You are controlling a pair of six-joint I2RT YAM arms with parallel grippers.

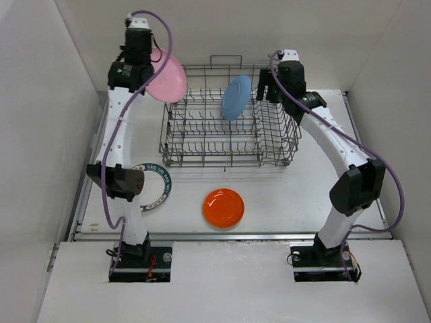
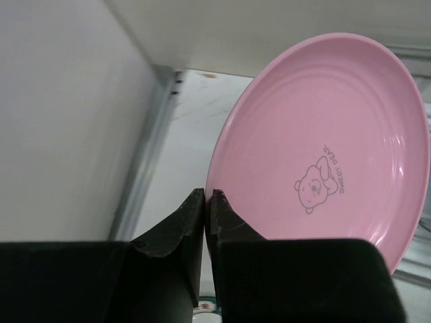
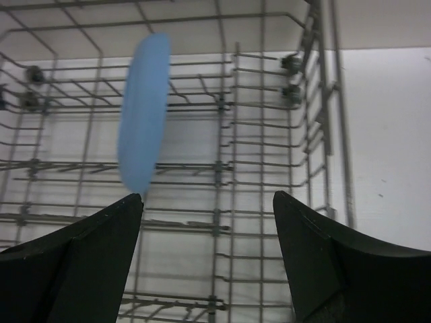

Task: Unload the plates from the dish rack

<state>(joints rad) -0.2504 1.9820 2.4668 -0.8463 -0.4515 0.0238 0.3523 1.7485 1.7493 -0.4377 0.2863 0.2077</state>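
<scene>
Left gripper [image 2: 209, 202]: jaws closed on the rim of the pink plate [image 2: 323, 168], which is held tilted in the air at the far left, just beside the far left corner of the dish rack [image 1: 202, 151].

Right gripper [image 3: 209, 197]: jaws wide apart and empty, over the right side of the rack, facing the blue plate [image 3: 143, 111]. This plate stands on edge between the tines.

The orange plate [image 1: 223, 207] lies flat on the table [image 1: 289, 195], near of the rack. The teal-rimmed plate [image 1: 161, 176] lies at the near left, partly hidden by the left arm.

Handling, as judged: the plates look rigid, light and glossy, so likely slippery. A thin rim pinch may let a plate swing, and the upper rim is the accessible hold on the blue plate.

Writing: "SWEET BEAR" beside a bear drawing on the pink plate. The teal rim lettering is too small to read
</scene>
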